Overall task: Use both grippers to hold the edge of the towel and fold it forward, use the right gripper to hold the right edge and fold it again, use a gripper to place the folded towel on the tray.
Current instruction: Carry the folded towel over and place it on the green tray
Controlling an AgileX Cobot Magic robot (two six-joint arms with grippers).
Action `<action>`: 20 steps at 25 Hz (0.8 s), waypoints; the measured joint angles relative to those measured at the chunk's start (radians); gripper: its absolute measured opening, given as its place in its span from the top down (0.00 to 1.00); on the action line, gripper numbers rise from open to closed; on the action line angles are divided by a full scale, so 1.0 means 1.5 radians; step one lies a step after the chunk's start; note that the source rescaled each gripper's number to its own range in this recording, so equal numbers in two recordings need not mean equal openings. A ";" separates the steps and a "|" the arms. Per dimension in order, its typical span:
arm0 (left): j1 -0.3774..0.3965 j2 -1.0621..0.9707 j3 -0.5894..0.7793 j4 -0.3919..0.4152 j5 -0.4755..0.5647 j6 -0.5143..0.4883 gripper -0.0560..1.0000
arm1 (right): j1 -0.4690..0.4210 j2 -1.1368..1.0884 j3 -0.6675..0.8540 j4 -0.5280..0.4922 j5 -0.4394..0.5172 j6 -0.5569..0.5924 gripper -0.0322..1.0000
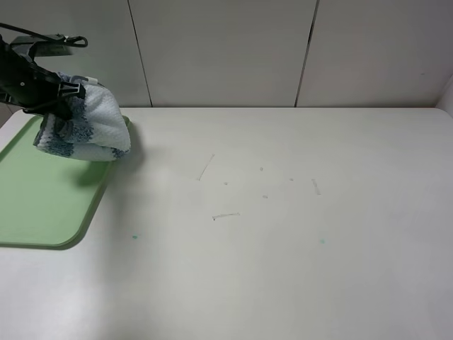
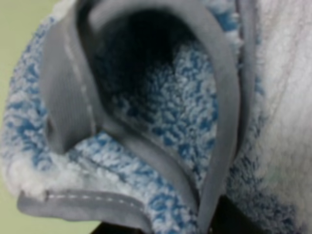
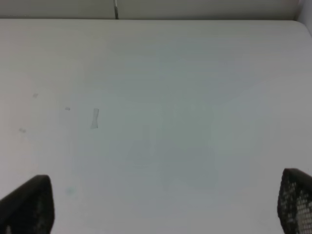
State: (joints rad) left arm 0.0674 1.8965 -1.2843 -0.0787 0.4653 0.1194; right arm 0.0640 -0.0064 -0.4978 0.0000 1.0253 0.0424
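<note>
One folded towel [image 1: 88, 120], fluffy with blue and white patches and grey edging [image 2: 219, 97], hangs bunched above the far right corner of the green tray [image 1: 42, 205], pinched in the narrow fingers of the left gripper [image 1: 60, 99] at the far left of the white table [image 1: 283, 227]. From the left wrist, the cloth fills the view, its grey edging curling around a dark fold. Well apart, the right gripper [image 3: 161, 207] holds its fingers [image 3: 29, 204] spread wide above bare tabletop, gripping nothing.
</note>
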 joint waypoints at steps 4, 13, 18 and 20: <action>0.006 -0.001 0.026 0.003 -0.027 0.000 0.81 | 0.000 0.000 0.000 0.000 0.000 0.000 0.00; 0.013 -0.001 0.044 0.010 -0.035 -0.006 0.50 | 0.000 0.000 0.000 0.000 0.000 0.000 0.00; 0.032 -0.002 0.044 0.013 -0.001 -0.025 0.05 | 0.000 0.000 0.000 0.000 0.000 -0.001 0.00; 0.034 -0.003 0.044 0.018 0.014 -0.025 0.02 | 0.000 0.000 0.000 0.000 0.000 -0.001 0.00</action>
State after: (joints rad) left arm 0.1177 1.8924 -1.2180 -0.0520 0.4868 0.0818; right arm 0.0640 -0.0064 -0.4978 0.0000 1.0253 0.0405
